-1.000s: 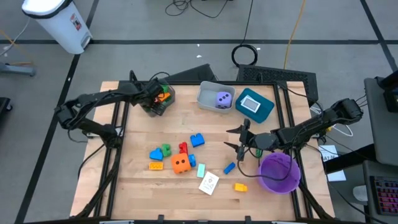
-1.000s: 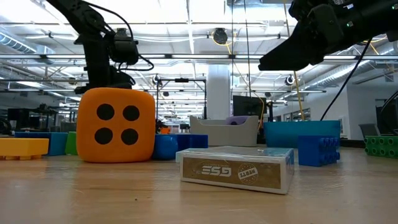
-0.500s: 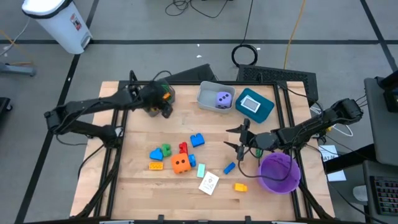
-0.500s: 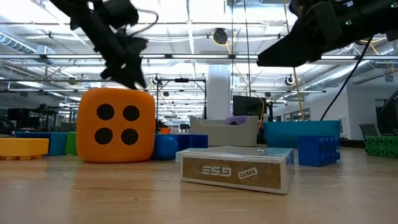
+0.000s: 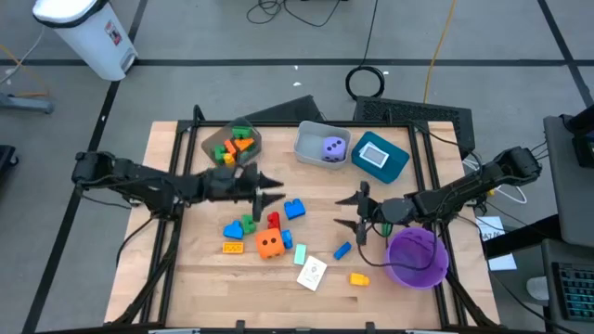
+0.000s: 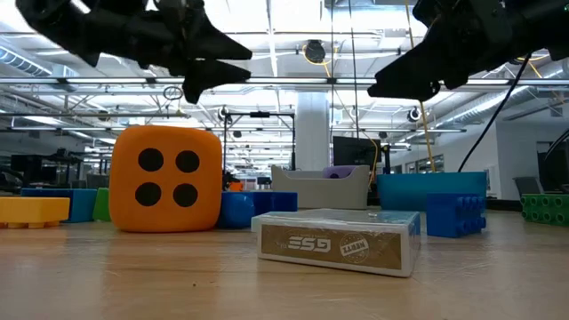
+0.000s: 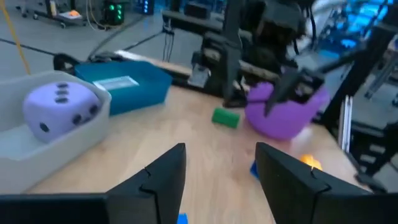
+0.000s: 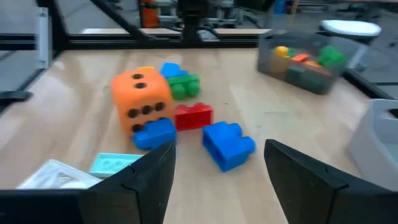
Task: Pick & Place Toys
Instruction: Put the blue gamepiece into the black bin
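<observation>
Where blocks cluster, the orange dice shows black dots; left tool and right tool both spread, empty.

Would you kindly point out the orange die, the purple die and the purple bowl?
orange die point(image 5: 270, 244), high view, its top face.
purple die point(image 5: 332, 147), high view, its top face.
purple bowl point(image 5: 393, 268), high view, its left rim.

I work in a robotics lab: my wooden bench stands on a grey floor marked with tape lines, cables trail behind, and rows of ceiling lights span a large open hall.
</observation>
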### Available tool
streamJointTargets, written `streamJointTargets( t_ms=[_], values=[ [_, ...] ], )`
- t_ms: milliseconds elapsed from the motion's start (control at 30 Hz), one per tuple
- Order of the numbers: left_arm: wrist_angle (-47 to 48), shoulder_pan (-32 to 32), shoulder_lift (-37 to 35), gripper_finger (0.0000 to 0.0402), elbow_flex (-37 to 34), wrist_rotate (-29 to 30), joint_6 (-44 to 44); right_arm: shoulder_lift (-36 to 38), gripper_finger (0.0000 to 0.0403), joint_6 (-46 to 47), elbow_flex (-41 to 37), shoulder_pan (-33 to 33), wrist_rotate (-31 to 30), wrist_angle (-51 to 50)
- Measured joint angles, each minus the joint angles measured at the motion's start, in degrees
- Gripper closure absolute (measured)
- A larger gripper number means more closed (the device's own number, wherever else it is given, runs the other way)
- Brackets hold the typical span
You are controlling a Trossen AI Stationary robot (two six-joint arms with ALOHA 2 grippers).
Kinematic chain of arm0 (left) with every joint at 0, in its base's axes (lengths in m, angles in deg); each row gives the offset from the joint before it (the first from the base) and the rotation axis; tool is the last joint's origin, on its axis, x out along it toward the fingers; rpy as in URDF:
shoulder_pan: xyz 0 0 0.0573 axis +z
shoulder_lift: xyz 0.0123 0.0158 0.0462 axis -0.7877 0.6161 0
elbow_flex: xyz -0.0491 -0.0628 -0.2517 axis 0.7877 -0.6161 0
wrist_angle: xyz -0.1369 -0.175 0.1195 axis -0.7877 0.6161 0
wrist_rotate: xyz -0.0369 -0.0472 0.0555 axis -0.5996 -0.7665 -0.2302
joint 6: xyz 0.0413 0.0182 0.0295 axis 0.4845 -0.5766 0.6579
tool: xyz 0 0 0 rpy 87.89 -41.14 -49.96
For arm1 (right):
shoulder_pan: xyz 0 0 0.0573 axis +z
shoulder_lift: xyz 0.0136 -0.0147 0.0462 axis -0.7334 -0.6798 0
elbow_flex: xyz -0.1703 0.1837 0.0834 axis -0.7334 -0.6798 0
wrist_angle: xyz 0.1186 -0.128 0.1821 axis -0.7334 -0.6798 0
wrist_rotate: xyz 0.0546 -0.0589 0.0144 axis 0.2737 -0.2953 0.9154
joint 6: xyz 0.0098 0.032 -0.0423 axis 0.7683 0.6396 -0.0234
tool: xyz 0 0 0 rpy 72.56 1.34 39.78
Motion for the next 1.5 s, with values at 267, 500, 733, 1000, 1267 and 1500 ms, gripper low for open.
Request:
streamJointTargets(
  t_ms=[267,500,733,1000,1267,1500],
  values=[
    [-6.6,-6.2,6.6,0.02,-0.9,6.1,1.4,-8.1,0.0165,-1.8,1.4,-0.2,3.5,6.4],
    [-20.8,-8.4,10.9,0.0214,-0.9,5.2,8.7,-15.6,0.0165,-5.2,9.6,-0.2,16.2,-0.6],
    [-21.0,-8.3,10.8,0.0216,-0.9,5.2,8.8,-18.9,0.0165,-9.2,22.1,1.4,25.1,-35.5],
    [-20.6,-7.8,10.8,0.0209,-0.9,5.1,8.7,-20.3,0.0165,-16.4,26.9,3.1,23.3,-47.3],
    [-19.4,-7.8,10.8,0.0223,-0.8,5.1,8.7,-22.5,0.0165,-16.8,25.1,3.1,21.8,-47.6],
    [-19.1,-7.8,10.8,0.0231,-0.8,5.1,8.5,-26.8,0.0165,-17.2,25.0,3.1,22.0,-47.5]
  ],
)
